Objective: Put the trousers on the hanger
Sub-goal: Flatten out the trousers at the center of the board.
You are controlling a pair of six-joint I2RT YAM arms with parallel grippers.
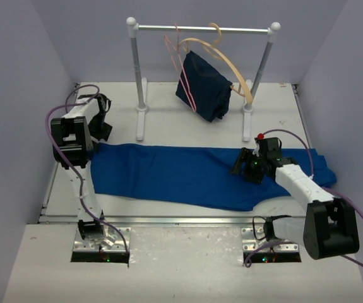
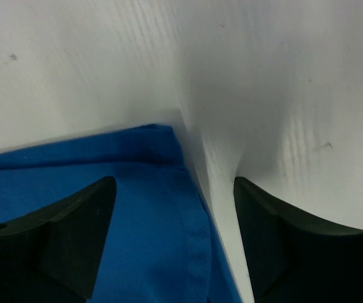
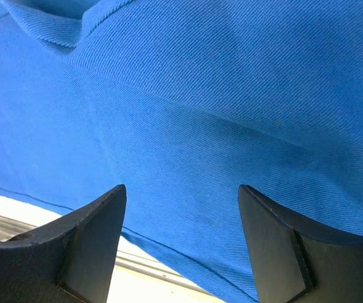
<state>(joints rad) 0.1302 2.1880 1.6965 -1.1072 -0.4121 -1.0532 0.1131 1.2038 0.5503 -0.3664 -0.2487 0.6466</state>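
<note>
Between the spread fingers of the left pincer (image 2: 175, 214) lies a hemmed corner of the trousers (image 2: 105, 189). One finger is over the blue cloth and the other over the bare white table (image 2: 74, 63). The jaws stand wide apart, holding nothing. From that corner the trousers run flat across the table, out to the right pincer (image 3: 181, 221). That one hangs low, its jaws parted too, with blue fabric filling the gap between them and a fold showing ahead of the fingertips. Nothing is gripped there either. Well beyond both pincers, at the far side of the table, the hanger (image 1: 184, 72) dangles from a rail (image 1: 203, 28). It is just beside a pale wooden hanger (image 1: 222, 53) carrying a dark navy garment (image 1: 203, 85).
</note>
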